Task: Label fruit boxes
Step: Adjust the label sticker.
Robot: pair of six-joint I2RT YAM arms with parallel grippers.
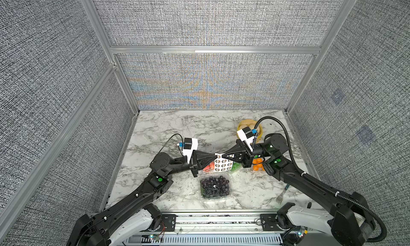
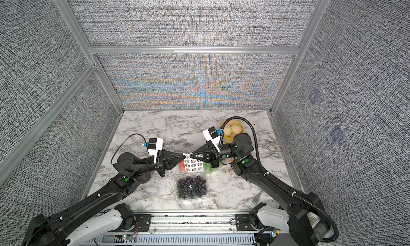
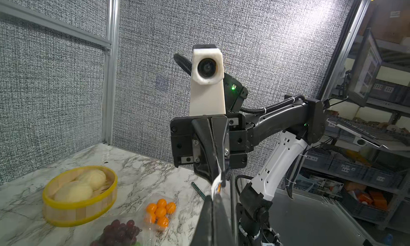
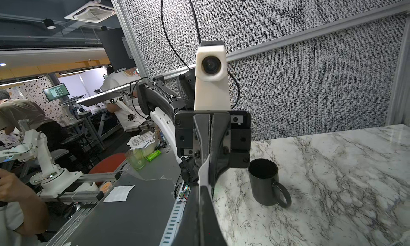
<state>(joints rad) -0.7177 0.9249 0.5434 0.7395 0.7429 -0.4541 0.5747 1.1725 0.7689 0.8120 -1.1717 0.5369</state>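
Observation:
Both grippers meet tip to tip above the table, holding a white sheet of round stickers (image 1: 223, 163) that hangs between them. My left gripper (image 1: 214, 156) (image 3: 216, 197) is shut on the sheet's upper left corner. My right gripper (image 1: 223, 156) (image 4: 205, 188) is shut on its top edge. The sheet shows edge-on in both wrist views (image 3: 216, 185) (image 4: 203, 174). Under the sheet lie the red-fruit box (image 1: 208, 167) and the purple-and-green grape box (image 1: 235, 166), both partly hidden. The orange-fruit box (image 1: 257, 164) (image 3: 160, 211) sits under my right wrist. Nearest the front is the dark-purple grape box (image 1: 214, 186) (image 2: 192, 187).
A yellow steamer basket (image 1: 250, 125) (image 3: 79, 196) with pale buns stands at the back right. A fork (image 1: 281, 195) lies near the front right edge. A black mug (image 4: 264, 180) stands on the marble table (image 1: 168, 127) under my left arm. Grey fabric walls enclose three sides.

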